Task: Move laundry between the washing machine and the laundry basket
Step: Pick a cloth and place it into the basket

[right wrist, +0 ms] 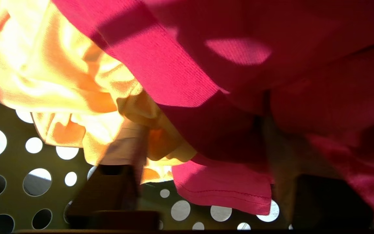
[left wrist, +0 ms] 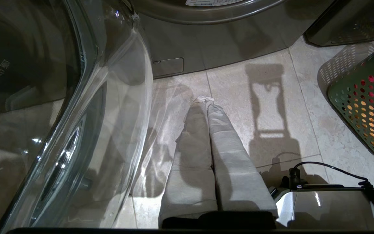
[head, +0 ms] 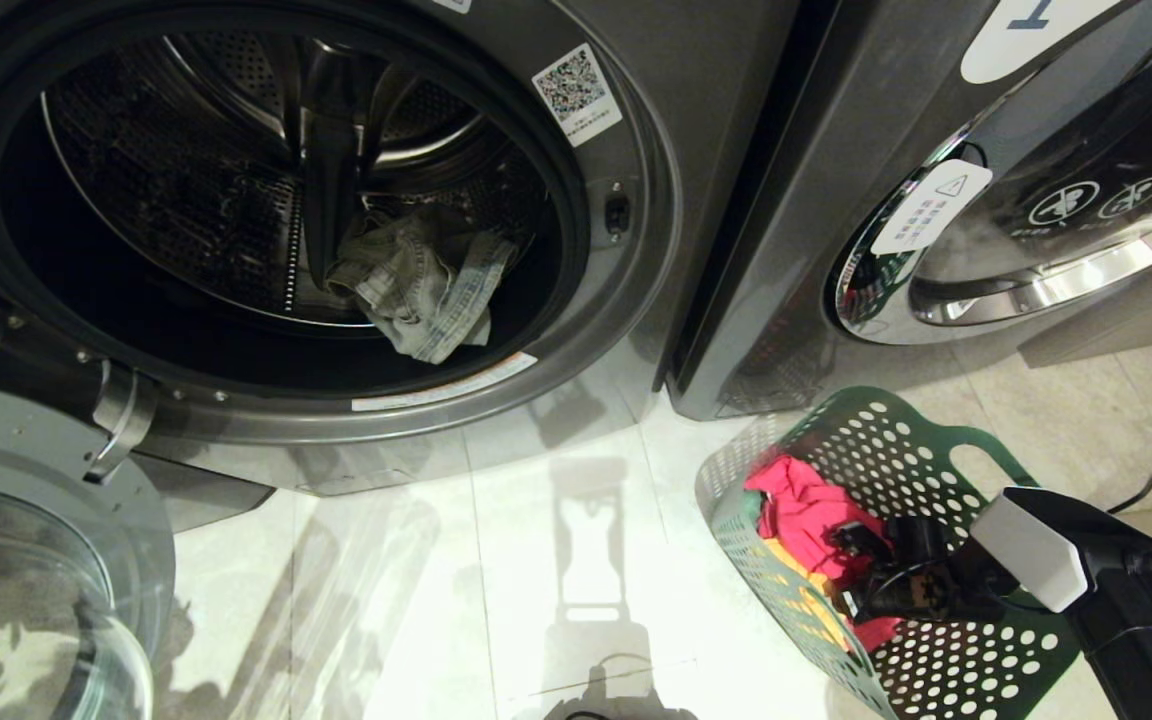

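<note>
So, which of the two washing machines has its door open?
The washing machine on the left: its door is swung aside and a grey garment lies in the drum. The neighbouring machine, behind the laundry basket, is closed.

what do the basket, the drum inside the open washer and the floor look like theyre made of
The laundry basket: looks like matte green moulded plastic, its walls punched with round holes. The drum in the washing machine: probably stainless steel, shiny, finely perforated. The floor: seemingly polished pale stone or ceramic tile, with grout lines and reflections.

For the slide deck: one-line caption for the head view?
Right end effector reaching into the green laundry basket onto pink clothing, beside the open washing machine holding a grey garment.
</note>
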You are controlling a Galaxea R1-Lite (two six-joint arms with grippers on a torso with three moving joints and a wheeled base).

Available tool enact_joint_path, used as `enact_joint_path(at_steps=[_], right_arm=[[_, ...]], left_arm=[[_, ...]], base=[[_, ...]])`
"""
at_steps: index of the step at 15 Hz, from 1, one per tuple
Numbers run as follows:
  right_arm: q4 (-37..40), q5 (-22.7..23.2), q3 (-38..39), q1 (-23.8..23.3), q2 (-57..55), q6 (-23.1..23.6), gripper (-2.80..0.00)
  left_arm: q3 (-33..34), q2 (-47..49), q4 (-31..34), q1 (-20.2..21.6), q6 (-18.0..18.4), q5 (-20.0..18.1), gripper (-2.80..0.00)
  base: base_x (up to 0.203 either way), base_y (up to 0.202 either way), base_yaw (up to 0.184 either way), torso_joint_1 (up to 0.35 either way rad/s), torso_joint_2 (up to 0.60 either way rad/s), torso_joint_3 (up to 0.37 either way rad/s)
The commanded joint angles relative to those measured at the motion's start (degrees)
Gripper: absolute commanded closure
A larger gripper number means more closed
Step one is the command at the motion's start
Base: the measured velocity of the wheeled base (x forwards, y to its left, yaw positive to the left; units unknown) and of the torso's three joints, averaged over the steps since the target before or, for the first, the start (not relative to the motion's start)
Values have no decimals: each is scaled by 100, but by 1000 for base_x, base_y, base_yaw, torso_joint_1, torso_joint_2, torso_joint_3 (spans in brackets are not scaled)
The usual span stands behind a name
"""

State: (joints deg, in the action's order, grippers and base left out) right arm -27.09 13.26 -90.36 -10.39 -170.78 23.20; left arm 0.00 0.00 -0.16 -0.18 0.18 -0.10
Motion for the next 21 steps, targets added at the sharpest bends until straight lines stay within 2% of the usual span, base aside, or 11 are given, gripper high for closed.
enact_joint_path(at_steps=[1, 8, 12, 21], right_arm=[[-16, 10, 1, 2, -8, -17, 0], [-16, 19, 36, 2, 53, -17, 0], [-16, 29, 316, 2, 398, -26, 0], [-222, 277, 2844, 10, 3050, -60, 0]], left_arm=[[0, 6, -2, 1, 0, 1, 0], [0, 9, -2, 1, 0, 1, 0], [0, 0, -2, 1, 0, 1, 0], [0, 9, -2, 1, 0, 1, 0]], base=[[0, 0, 0, 0, 0, 0], [0, 0, 0, 0, 0, 0], [0, 0, 0, 0, 0, 0], [0, 0, 0, 0, 0, 0]])
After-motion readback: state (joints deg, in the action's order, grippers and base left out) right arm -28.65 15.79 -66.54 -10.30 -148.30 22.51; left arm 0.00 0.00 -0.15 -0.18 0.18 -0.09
